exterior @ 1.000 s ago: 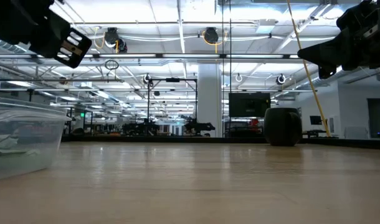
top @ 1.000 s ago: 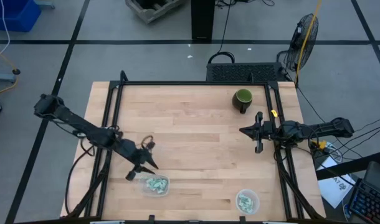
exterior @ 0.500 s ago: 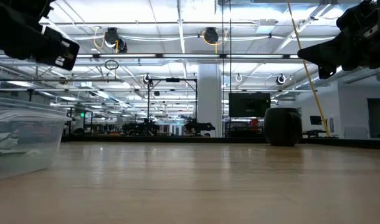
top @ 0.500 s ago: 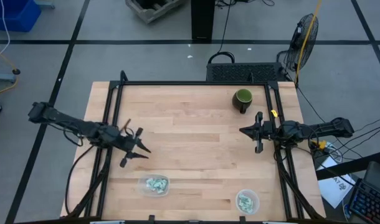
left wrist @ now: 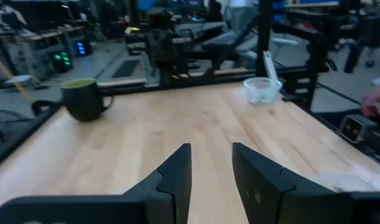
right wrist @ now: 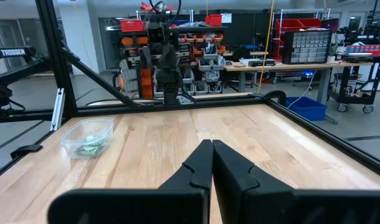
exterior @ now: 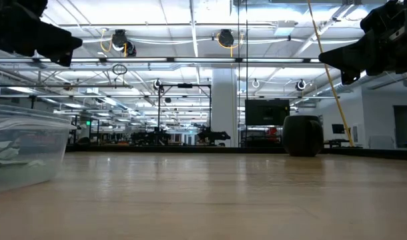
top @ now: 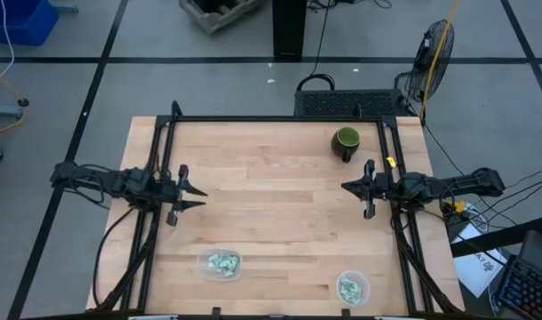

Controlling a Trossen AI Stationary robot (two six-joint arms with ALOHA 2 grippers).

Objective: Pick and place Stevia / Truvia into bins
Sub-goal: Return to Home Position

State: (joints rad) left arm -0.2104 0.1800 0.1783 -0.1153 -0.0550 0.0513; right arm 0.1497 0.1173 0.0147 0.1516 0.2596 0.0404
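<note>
- left gripper: fingers apart, nothing between them. It hangs above the bench just inside the left edge, about halfway along it, pointing across toward the right edge.
- right gripper: fingers pressed together, nothing held. It sits at the right edge, roughly mirroring the left one and pointing inward. This arm is just waiting.
- rounded-rectangular bin: on the bench by the near edge (the one opposite the mug's), left of centre and well apart from the left gripper. It holds a small heap of pale green-and-white Stevia sachets.
- round bin: by the same near edge, close to the right corner. It also has sachets inside, but I can't count them in either bin.
- mug: upright near the far right corner, just beyond the right gripper, and not part of the job.
- Progress: the overhead view shows no loose sachet on the bare wood, and both grippers are empty. My read is that the sorting is done.
- Left to do: as far as I can judge, only parking the arms. Both already look close to a rest pose at their own edges.
- Risk: low. Neither bin is near either gripper, so I don't expect a bump.
</note>
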